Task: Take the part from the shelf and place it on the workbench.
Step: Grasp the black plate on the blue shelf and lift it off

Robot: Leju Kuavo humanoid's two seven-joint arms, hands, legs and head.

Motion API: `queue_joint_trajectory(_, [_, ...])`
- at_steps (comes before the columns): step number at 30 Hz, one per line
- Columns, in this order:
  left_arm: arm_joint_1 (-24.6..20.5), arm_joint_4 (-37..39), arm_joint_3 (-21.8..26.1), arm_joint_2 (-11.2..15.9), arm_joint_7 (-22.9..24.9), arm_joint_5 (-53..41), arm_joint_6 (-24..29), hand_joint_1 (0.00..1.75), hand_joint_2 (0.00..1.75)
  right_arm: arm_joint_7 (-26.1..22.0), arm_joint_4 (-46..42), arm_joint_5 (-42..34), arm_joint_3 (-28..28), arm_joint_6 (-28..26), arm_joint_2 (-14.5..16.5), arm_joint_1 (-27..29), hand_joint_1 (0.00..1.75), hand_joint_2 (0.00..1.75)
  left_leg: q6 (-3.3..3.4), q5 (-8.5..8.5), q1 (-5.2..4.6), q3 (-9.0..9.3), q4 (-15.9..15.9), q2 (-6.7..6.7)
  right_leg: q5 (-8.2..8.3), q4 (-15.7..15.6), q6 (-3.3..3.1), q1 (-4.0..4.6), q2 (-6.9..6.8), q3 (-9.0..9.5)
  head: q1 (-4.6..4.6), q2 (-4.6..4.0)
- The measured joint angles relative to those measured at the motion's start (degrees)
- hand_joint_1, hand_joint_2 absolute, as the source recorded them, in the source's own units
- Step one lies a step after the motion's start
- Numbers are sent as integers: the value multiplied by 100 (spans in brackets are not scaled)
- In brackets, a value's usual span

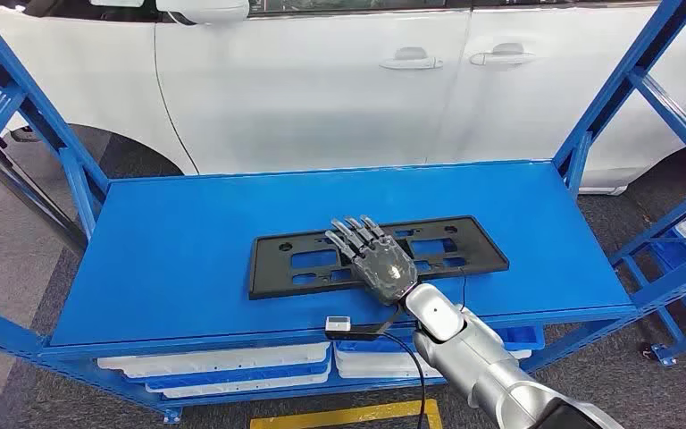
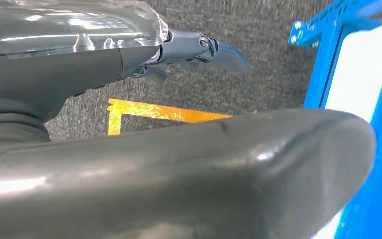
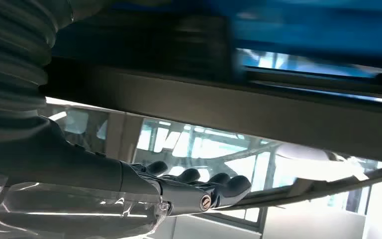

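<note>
The part [image 1: 378, 255] lies flat on the blue shelf [image 1: 188, 241], not yet lifted, with the right hand [image 1: 377, 259] on top of it, fingers stretched flat and gripping nothing, so pickup and placing on the workbench both remain.

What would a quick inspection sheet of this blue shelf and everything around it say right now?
Surface: blue shelf top, flat, bare around the part.
Job's things: black slotted part lies flat near the middle of the shelf top.
Clutter: white and blue trays stacked on the level below.
Hands: right hand lies on the part, fingers stretched out flat; it grips nothing. Left hand hangs over the floor, holding nothing.
Cables: thin black cable runs along the right arm to a small white box.
Surroundings: white car behind the shelf; grey carpet with yellow floor marking.
</note>
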Motion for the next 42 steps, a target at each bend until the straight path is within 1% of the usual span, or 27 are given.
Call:
queue_joint_trajectory(1, [2,0,0,0,0,2,0,0,0,0,24,4,-8,0,0,-7,1,175,-16,4,7,2,-6,3,3,1,-5,6,3,-2,0,0])
queue_joint_trajectory(2, [3,0,0,0,0,3,0,0,0,0,42,7,-16,-1,1,-15,34,175,-32,9,9,6,-15,4,10,-7,-15,8,6,-1,0,0])
queue_joint_trajectory(4, [4,0,0,5,-3,6,0,0,0,11,106,19,-41,0,14,-42,120,175,-94,-28,11,-1,22,9,61,-80,-50,-30,6,31,0,0])
queue_joint_trajectory(5, [2,0,0,8,-5,6,-1,0,0,43,136,28,-51,4,23,-54,163,175,-121,-123,8,-52,153,10,88,-123,-70,-53,2,50,0,0])
queue_joint_trajectory(6, [2,0,0,11,-8,6,-1,0,0,91,167,38,-62,13,32,-61,173,175,-145,-280,12,-156,401,12,110,-157,-84,-75,-4,64,0,0])
queue_joint_trajectory(8, [9,0,0,14,-10,6,-4,0,0,196,239,59,-114,38,38,-65,175,175,-184,-660,29,-487,1145,13,117,-164,-97,-73,-9,53,0,0])
queue_joint_trajectory(9, [16,0,0,16,-10,8,-8,0,0,227,272,64,-158,50,36,-63,175,175,-199,-762,36,-622,1443,14,117,-159,-97,-73,-9,44,0,0])
queue_joint_trajectory(10, [20,0,0,22,-9,9,-11,0,0,243,303,66,-206,60,32,-61,175,175,-211,-758,40,-671,1557,14,116,-152,-96,-75,-8,39,0,0])
queue_joint_trajectory(11, [21,0,0,29,-9,10,-14,0,0,249,332,66,-258,66,25,-59,175,175,-216,-647,44,-611,1446,15,114,-139,-91,-77,-6,36,0,0])
queue_joint_trajectory(13, [16,0,0,45,-9,9,-18,0,0,250,371,66,-349,63,4,-53,175,175,-212,-272,57,-225,677,17,94,-94,-60,-85,-2,31,0,0])
queue_joint_trajectory(15, [5,1,0,54,-13,-7,-24,0,0,249,397,64,-435,37,-25,-34,175,175,-155,-82,49,67,79,10,71,-33,-1,-70,7,-2,1,0])
queue_joint_trajectory(18, [0,2,0,55,-38,-39,-32,0,0,235,410,63,-547,-26,-63,42,175,175,-36,-75,26,83,3,2,78,-16,93,-57,20,-37,0,0])
queue_joint_trajectory(20, [-10,1,0,56,-59,-51,-33,0,0,215,410,67,-629,-51,-88,93,175,175,33,-47,36,85,-26,9,-25,111,157,-77,24,-91,1,0])
queue_joint_trajectory(21, [-19,1,0,58,-65,-54,-33,0,0,206,410,72,-666,-62,-100,113,175,175,61,-34,44,83,-41,14,-165,331,186,-86,24,-192,1,0])
queue_joint_trajectory(23, [-29,0,0,61,-69,-55,-33,0,0,195,410,93,-716,-88,-115,158,175,175,89,-29,39,68,-41,21,-540,1089,227,-100,20,-551,0,0])
queue_joint_trajectory(24, [-30,0,0,62,-70,-56,-33,0,0,191,410,107,-734,-99,-119,184,175,175,94,-29,34,63,-39,23,-668,1454,238,-103,20,-731,0,0])
queue_joint_trajectory(25, [-29,0,0,63,-73,-56,-33,0,0,183,409,123,-752,-108,-121,207,175,175,96,-31,30,64,-37,24,-692,1654,239,-104,19,-833,0,0])
queue_joint_trajectory(26, [-29,0,0,63,-84,-58,-33,0,0,168,403,138,-774,-109,-122,222,175,175,96,-35,26,72,-36,21,-597,1610,228,-102,19,-817,0,0])
queue_joint_trajectory(27, [-30,0,-1,63,-105,-62,-34,0,0,147,390,150,-799,-105,-125,231,175,175,94,-39,23,85,-36,18,-412,1341,204,-98,19,-691,0,0])
queue_joint_trajectory(29, [-39,1,-5,57,-168,-76,-36,0,0,104,345,164,-865,-95,-128,235,175,175,76,-53,14,109,-37,10,-33,499,128,-68,17,-284,1,0])
queue_joint_trajectory(31, [-55,2,-8,46,-211,-86,-36,0,0,79,308,172,-917,-91,-133,238,175,175,33,-64,9,108,-36,5,101,16,64,-27,11,-68,1,0])
queue_joint_trajectory(35, [-66,2,-15,45,-395,-90,-31,0,175,45,235,191,-997,-93,-144,263,175,175,-91,-132,9,93,19,10,139,-133,-30,-41,2,-10,0,0])
queue_joint_trajectory(37, [-73,2,-23,49,-515,-93,-15,0,175,-3,185,186,-1047,-100,-148,289,175,175,-138,-416,20,-107,484,12,174,-207,-66,-74,-14,34,0,0])
queue_joint_trajectory(39, [-72,2,-25,49,-536,-69,8,0,175,-69,126,156,-1095,-105,-150,328,175,175,-183,-762,40,-472,1251,14,173,-204,-83,-76,-19,25,0,0])
queue_joint_trajectory(40, [-70,2,-25,52,-524,-44,14,0,175,-104,85,130,-1119,-109,-150,356,175,175,-204,-824,50,-601,1507,15,169,-194,-83,-76,-16,19,0,0])
queue_joint_trajectory(41, [-71,2,-24,58,-508,-15,7,0,175,-139,38,94,-1146,-115,-150,382,175,175,-222,-764,59,-628,1537,15,162,-180,-78,-79,-12,15,0,0])
queue_joint_trajectory(42, [-76,2,-24,67,-491,7,-9,0,175,-201,-22,15,-1180,-123,-150,407,175,175,-235,-602,71,-543,1340,17,149,-158,-66,-85,-5,14,0,0])
